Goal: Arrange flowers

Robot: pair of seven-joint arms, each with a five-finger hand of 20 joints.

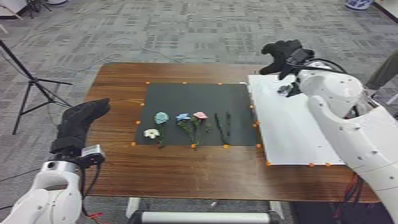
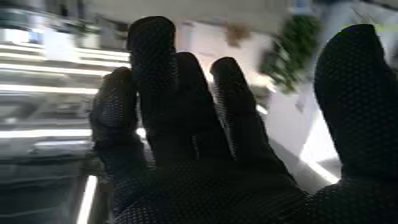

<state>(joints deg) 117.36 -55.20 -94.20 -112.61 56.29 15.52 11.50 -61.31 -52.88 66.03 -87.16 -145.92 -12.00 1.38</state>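
flowers [image 1: 183, 117] lie in a loose row on the dark mat [image 1: 178, 95], set on the brown bench [image 1: 204, 175], with blooms away from you and stem ends towards you. your pink flower [image 1: 200, 115] is just beside the blue one; the white flower [image 1: 151, 133] sits nearer you, towards the left. two slender dark stems [image 1: 219, 128] lie right of the pink bloom, so they are what your right arm would come to first.

your right hand [image 1: 282, 52] hangs out by the bench's far right corner, beyond the white board [image 1: 302, 130]. its fingers are spread, thumb well apart, nothing pinched. from there the flowers lie back towards you and to the left. their long axes run roughly near to far, so you'd likely want to bring the hand over the mat and close thumb and fingers across a stem, not along it. watch the neighbouring stems there; a wide pinch could drag two.

your left hand [image 1: 84, 112] rests by the bench's left edge, fingers straight and together, empty. it's actually nearer the white bloom than the right is.
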